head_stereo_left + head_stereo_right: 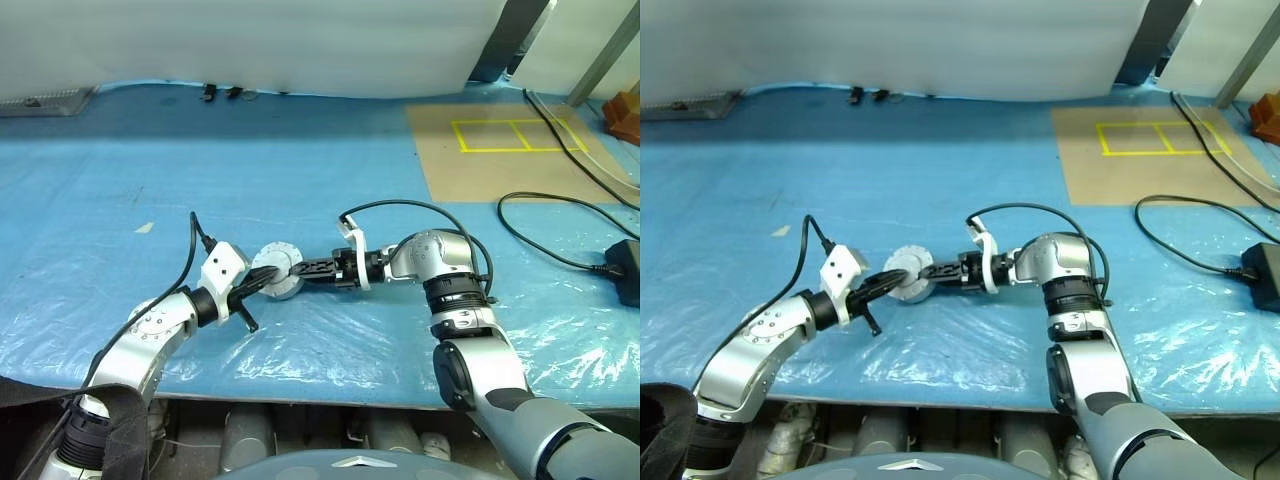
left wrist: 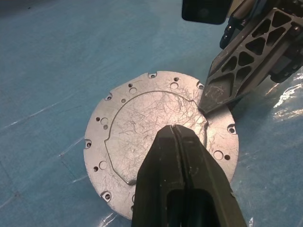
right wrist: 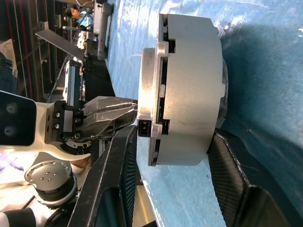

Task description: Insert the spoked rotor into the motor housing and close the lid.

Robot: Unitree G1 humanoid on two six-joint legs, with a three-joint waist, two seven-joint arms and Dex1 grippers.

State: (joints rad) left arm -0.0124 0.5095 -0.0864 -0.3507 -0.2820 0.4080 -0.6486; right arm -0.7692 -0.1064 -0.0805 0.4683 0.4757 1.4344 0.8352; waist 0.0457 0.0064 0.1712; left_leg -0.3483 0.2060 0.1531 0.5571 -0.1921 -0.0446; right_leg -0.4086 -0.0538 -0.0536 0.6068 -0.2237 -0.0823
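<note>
Above a blue plastic-covered table [image 1: 330, 200], the closed housing [image 1: 279, 271] is held between the right pincer's [image 1: 297, 270] spread fingers, the left pincer [image 2: 182, 142], pressed together, touching its lid [image 2: 142, 123].

The motor housing [image 1: 279, 272] is held above the counter [image 1: 300, 190] with the lid [image 2: 161, 142] lying closed on top. The left tool [image 1: 262, 283] is reaching in from its left, the right tool [image 1: 300, 270] from its right. 2 cables [image 1: 560, 235] are lying far right.

Silver motor housing [image 3: 189, 90] is held up with lid [image 2: 161, 142] closed.
</note>
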